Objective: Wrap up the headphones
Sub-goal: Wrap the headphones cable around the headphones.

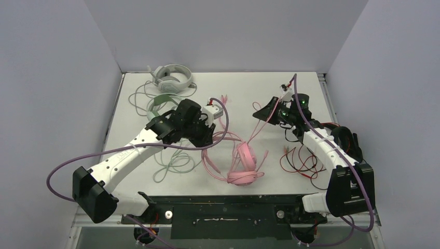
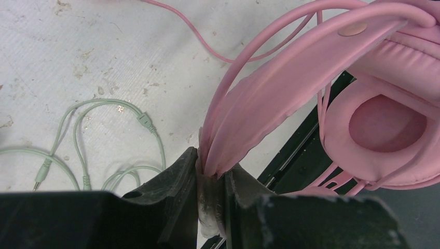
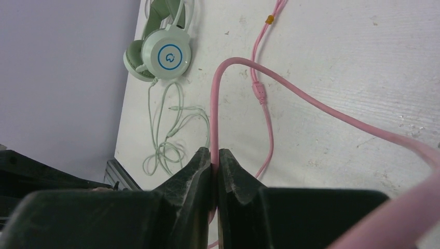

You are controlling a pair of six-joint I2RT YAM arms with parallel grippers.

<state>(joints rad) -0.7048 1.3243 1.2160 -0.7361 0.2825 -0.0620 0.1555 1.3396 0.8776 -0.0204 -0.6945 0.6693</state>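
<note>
Two grips: my left gripper (image 2: 210, 174) clamps the pink headset (image 2: 290, 93) at lower centre; my right gripper (image 3: 215, 161) pinches its cable (image 3: 214, 114).

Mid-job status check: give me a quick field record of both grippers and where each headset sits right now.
left gripper: shut on headband of pink padded over-ear headset
right gripper: shut on thin pink cable, unwrapped, trailing over white table
mint green headset: far left, partly behind left arm, cable loose
pale grey-white headset: far-left corner, no gripper on it
</note>
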